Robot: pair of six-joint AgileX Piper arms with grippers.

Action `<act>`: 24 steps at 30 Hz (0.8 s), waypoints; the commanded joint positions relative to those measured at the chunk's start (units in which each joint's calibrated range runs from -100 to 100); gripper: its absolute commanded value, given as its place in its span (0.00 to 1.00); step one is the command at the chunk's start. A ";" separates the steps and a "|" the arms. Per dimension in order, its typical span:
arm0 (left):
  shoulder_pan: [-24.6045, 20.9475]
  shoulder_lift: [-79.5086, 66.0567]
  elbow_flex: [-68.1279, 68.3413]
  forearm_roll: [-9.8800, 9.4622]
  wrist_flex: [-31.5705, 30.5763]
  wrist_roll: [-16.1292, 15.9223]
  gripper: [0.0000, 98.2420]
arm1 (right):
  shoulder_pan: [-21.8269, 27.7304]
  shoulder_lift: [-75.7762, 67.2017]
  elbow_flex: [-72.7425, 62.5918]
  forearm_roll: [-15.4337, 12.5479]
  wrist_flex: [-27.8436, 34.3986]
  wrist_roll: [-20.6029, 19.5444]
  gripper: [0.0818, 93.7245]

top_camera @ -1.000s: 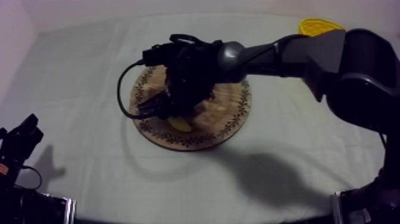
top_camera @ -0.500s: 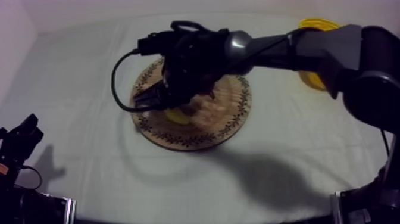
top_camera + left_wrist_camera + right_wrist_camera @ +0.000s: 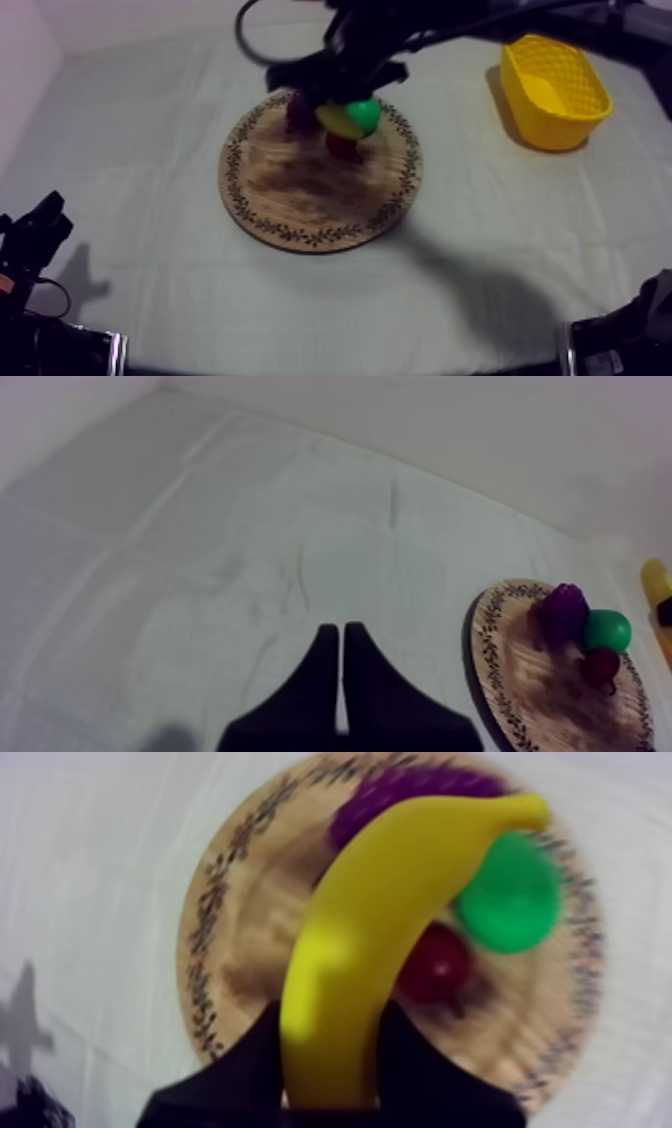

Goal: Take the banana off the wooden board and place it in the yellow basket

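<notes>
Up over the wooden board point(image 3: 300, 200), right gripper point(image 3: 332, 1052) is clamped round the banana point(image 3: 400, 902), held clear to swing across to the yellow basket point(image 3: 545, 130).

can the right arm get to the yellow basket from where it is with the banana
Probably yes. The right gripper is shut on the banana, above the wooden board, and the cloth between board and yellow basket lies bare; the basket's top is open.

Smooth, faintly glossy plastic-looking banana point(image 3: 370, 942); matt, grained wooden board point(image 3: 290, 190); creased matt cloth point(image 3: 130, 200); far right, plastic basket point(image 3: 553, 128) with latticed walls.
</notes>
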 commanded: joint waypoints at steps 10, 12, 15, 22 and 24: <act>-0.02 -0.03 0.03 -0.01 0.01 0.00 0.00 | 14.65 -5.58 0.79 0.96 0.71 2.09 0.12; -0.02 -0.03 0.03 -0.01 0.01 0.00 0.00 | 17.06 -5.69 0.64 1.35 0.54 2.45 0.12; -0.02 -0.03 0.03 -0.01 0.01 0.00 0.00 | 20.52 -5.74 1.05 1.89 -0.18 2.98 0.12; -0.02 -0.03 0.03 -0.01 0.01 0.00 0.00 | 28.14 -5.34 2.66 1.98 -1.68 5.39 0.14; -0.02 -0.03 0.03 -0.01 0.01 0.00 0.00 | 29.82 -5.20 3.39 2.01 -2.28 5.98 0.14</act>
